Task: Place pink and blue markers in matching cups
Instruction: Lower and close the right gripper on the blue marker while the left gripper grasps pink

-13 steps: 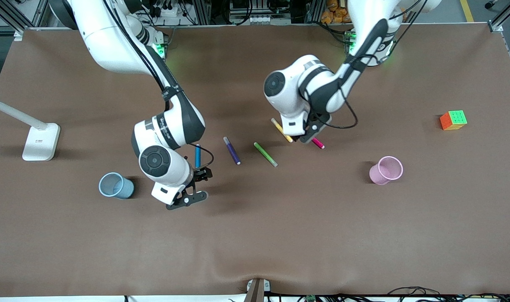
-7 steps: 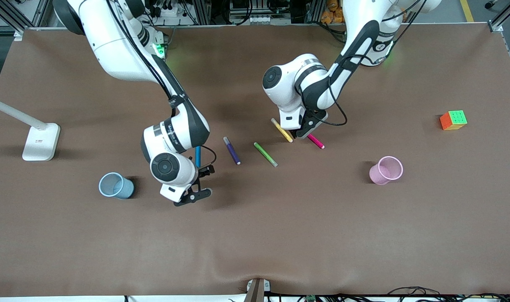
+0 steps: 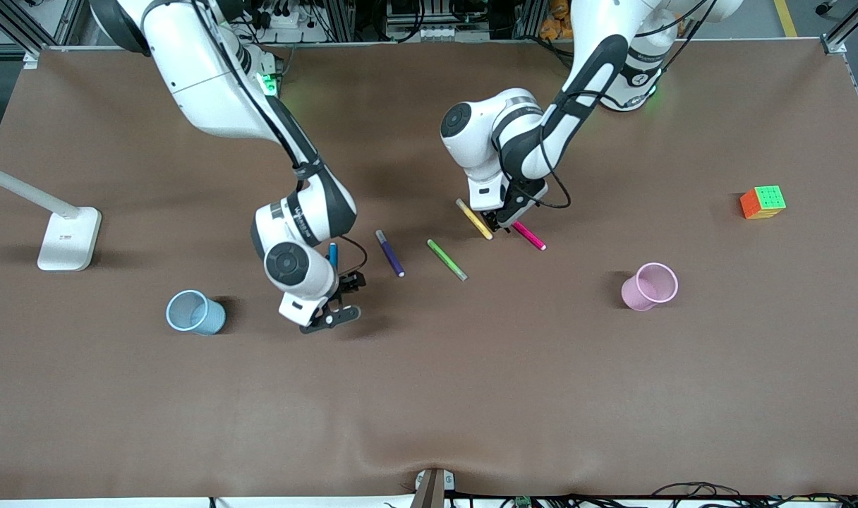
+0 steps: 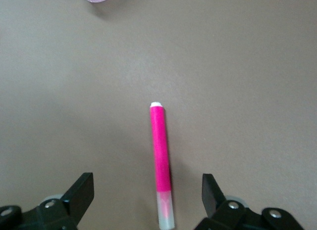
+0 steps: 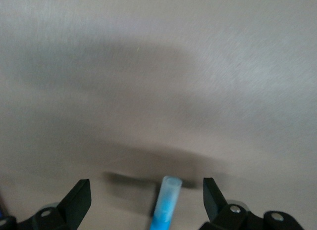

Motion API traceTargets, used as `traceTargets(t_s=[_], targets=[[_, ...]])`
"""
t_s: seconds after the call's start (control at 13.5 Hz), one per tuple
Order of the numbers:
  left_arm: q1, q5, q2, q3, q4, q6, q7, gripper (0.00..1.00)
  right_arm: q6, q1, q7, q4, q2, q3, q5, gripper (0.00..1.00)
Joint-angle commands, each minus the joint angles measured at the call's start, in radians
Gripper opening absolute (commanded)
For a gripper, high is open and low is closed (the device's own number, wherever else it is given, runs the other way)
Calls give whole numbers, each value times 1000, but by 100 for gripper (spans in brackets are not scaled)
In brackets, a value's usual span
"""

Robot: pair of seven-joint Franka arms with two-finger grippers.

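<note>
Left claw (image 3: 501,224) hangs low over the capped, pale end of the pink marker (image 3: 529,236), its two fingers spread wide with the pen lying in the gap between them and touching neither; the left wrist view shows the pink marker (image 4: 161,165) flat on the table (image 3: 612,395), pale end (image 4: 166,210) toward the claw (image 4: 148,200). Right claw (image 3: 337,300) is over the end of the blue marker (image 3: 332,255) that points toward the front camera, also spread wide and holding nothing; in the right wrist view the blue marker (image 5: 166,203) shows between the open fingers (image 5: 79,195) of the right claw (image 5: 147,198), though whether they are down at its level I cannot tell.

Taking the pink marker as the landmark: a yellow marker (image 3: 474,219) lies just beside it toward the right arm's end of the table, then a green marker (image 3: 446,259), a purple marker (image 3: 389,252), and the blue marker, each farther along toward that end. The pink cup (image 3: 650,286) stands upright nearer to the front camera than the pink marker, toward the left arm's end. The blue cup (image 3: 195,312) stands well apart from it, past the blue marker toward the right arm's end. A coloured puzzle cube (image 3: 763,202) sits well apart toward the left arm's end. A white lamp base (image 3: 68,238) stands near the right arm's end of the table.
</note>
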Motion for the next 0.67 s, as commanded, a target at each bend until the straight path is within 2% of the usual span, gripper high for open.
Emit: traceTargets(t_s=[0.0,0.15,0.22,0.3,0.45,0.59], targets=[[-9,88,-8,-4,-54,48,-124,89,69,10,11,-132,-87,-7,21,100],[-9,93,1,-8,-60,52,-133,83,99,8,13,-162,-96,-7,21,100],[-15,97,11,-8,-60,52,-136,74,101,8,13,-165,-96,-7,21,100],[-21,98,21,-8,-59,55,-139,70,101,7,16,-166,-96,-7,21,100],[-19,116,37,-8,-59,78,-148,70,103,7,19,-166,-95,-7,21,100],[-19,168,57,-8,-60,78,-208,61,121,7,19,-163,-86,-7,21,100]])
